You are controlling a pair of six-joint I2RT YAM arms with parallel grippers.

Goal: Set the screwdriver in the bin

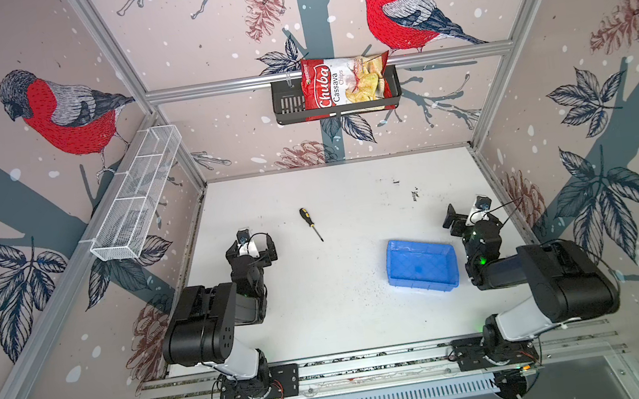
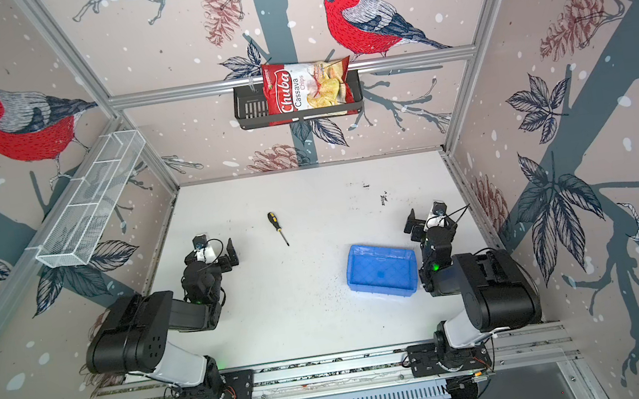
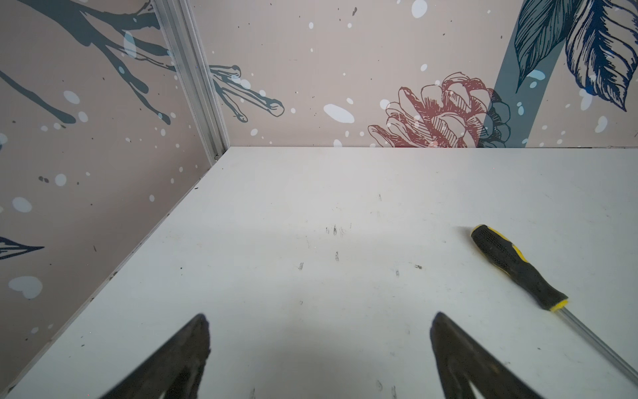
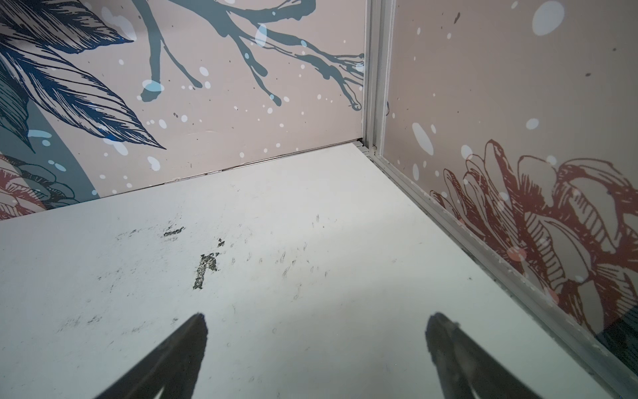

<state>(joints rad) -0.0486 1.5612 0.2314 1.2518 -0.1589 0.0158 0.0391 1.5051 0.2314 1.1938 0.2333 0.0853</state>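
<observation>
White and scuffed with dark marks, the counter (image 1: 346, 322) is enclosed on three sides by walls (image 1: 243, 143) papered with red-breasted birds, pine cones and leaves. A black basket (image 1: 288, 104) is hung on the back wall with a chips bag (image 1: 344, 82) stood in it, and a white wire rack (image 1: 137, 195) is fixed along the left wall.

The screwdriver (image 1: 309, 223) is laid flat on the counter, left of its middle, with the handle turned toward the far edge and the shaft toward the near edge. It is seen near the left hand (image 3: 320, 321), off to that hand's right side and apart from it. The left hand is spread wide and nothing is held. The right hand (image 4: 318, 319), near the right edge, is likewise spread wide and nothing is gripped. The bin (image 1: 422, 266) is set on the right half of the counter, just beside the right arm and well apart from the screwdriver.
</observation>
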